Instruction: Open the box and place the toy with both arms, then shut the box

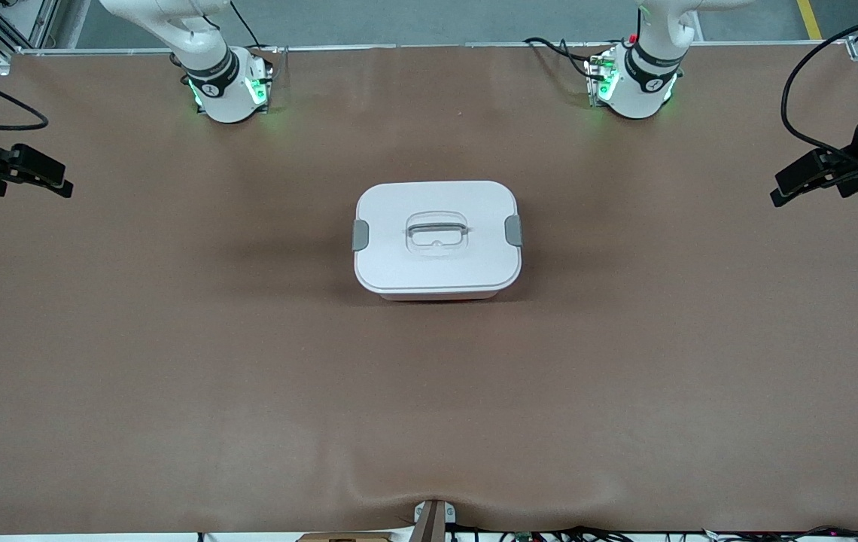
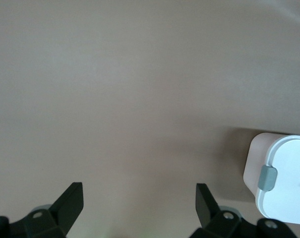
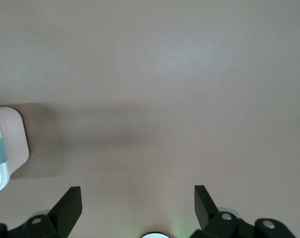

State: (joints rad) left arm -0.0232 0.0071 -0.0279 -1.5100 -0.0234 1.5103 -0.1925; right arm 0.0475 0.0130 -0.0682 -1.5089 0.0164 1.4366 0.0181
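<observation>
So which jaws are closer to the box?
Left, slightly. Left gripper is over the table's left-arm end, the right gripper over its right-arm end; the box sits between.

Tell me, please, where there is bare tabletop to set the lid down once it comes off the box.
The box sits mid-table, lid still clipped on. Bare brown tabletop stretches between it and the front camera, and beside it toward each arm's end, under the open left gripper and right gripper. Nowhere looks crowded.

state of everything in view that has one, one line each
box: closed, lid on, upright on the table
grey side clips: down against the lid's ends
left gripper: open, empty, over the table's left-arm end
right gripper: open, empty, over the right-arm end
</observation>
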